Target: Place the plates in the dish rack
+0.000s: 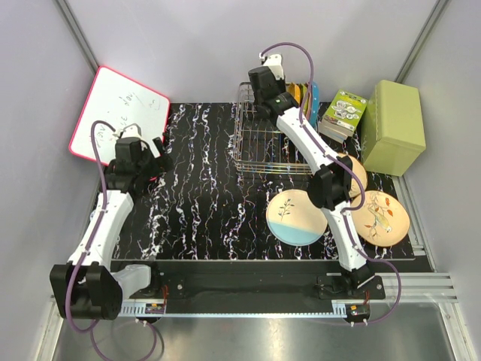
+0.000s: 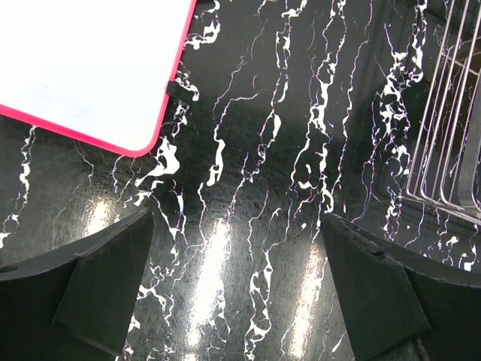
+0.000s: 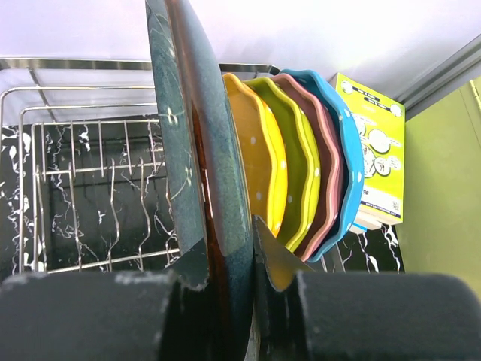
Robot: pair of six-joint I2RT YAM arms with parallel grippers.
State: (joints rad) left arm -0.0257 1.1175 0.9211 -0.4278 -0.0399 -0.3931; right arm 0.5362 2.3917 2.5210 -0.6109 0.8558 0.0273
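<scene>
One teal plate (image 3: pixel 188 150), clamped edge-up in right gripper (image 3: pixel 225 263), sits at far end of dish rack (image 3: pixel 75 150); left gripper (image 2: pixel 237 289) spread, well left.

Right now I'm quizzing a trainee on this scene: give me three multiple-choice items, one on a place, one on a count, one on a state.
1. Where is the round cream plate with a light-blue half?
A) flat on the black marbled table
B) in the wire rack
C) on the whiteboard

2. How many small scalloped coloured plates stand beside the dark teal round plate?
A) two
B) four
C) six

3. The left gripper is:
A) open and empty
B) shut on a plate
C) shut on a cable

Answers:
1 A, it lies flat on the tabletop.
2 B, they are orange, green, pink and blue.
3 A, its fingers stand apart over bare table.
</scene>
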